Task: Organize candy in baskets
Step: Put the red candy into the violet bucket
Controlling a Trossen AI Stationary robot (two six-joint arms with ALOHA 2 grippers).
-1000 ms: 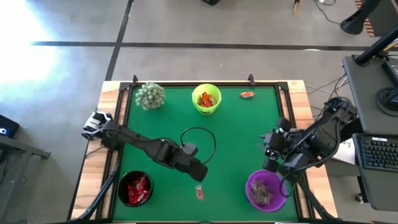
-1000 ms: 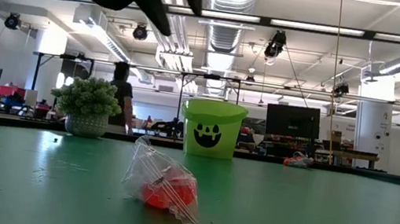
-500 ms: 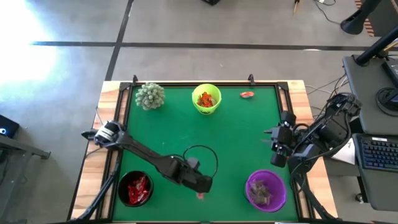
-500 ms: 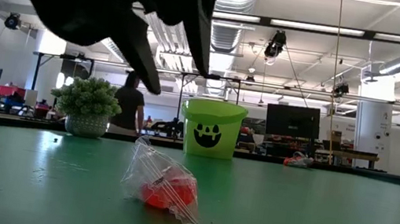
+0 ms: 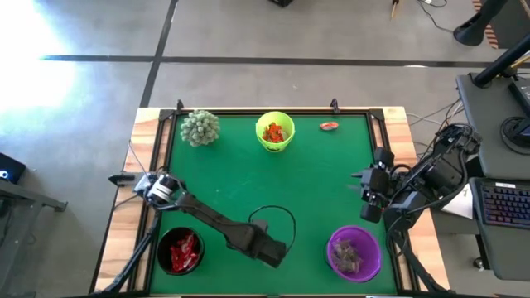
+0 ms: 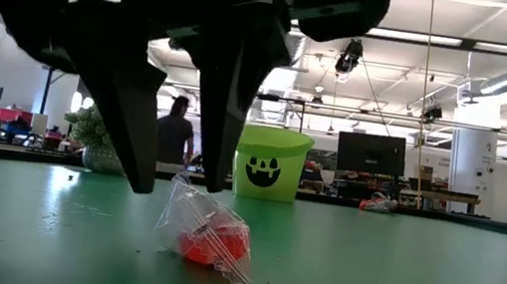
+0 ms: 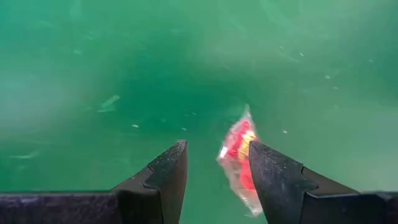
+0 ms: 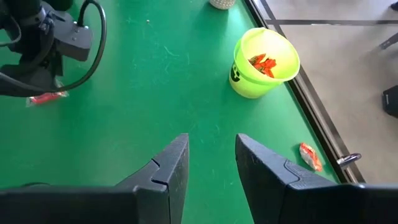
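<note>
Hovering low at the table's near edge, your left gripper [image 7: 214, 171] stands released above the red, clear-wrapped candy [image 7: 239, 158]; right gripper [image 8: 211, 165] waits released.

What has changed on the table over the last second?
The left gripper has swung toward the near edge and come down open over the red candy, the wrapper lying below and partly behind its right finger. The right gripper barely moved, staying near the right edge, open. The candy, the green basket, the black basket and the plant stayed put.
</note>
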